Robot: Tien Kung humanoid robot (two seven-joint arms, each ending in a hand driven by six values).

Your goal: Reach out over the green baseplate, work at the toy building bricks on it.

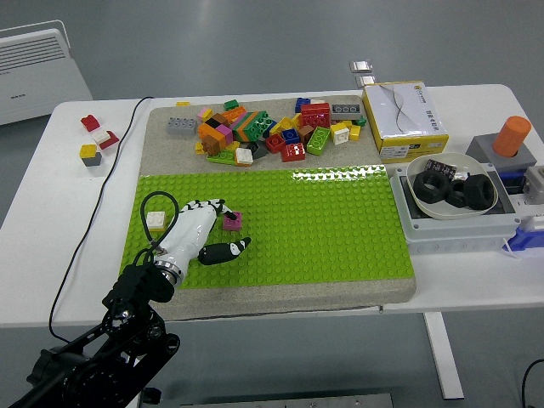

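Left hand (200, 238) fingertips' contact with the pink brick (232, 221) too small to tell.

My hand (197, 235) is white with black-and-white striped fingers on a black arm, over the bright green studded baseplate (323, 225) beside a pink brick (231, 221) and a white brick (155, 219), with red, orange, yellow, blue and grey bricks (268, 129) heaped behind.

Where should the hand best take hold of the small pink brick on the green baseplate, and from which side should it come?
Probably by its two side walls, from above. The pink brick sits flat on the green baseplate with open studs around it, and its top is studded. The left hand already has fingertips at its left side, so the thumb could close on the near wall.
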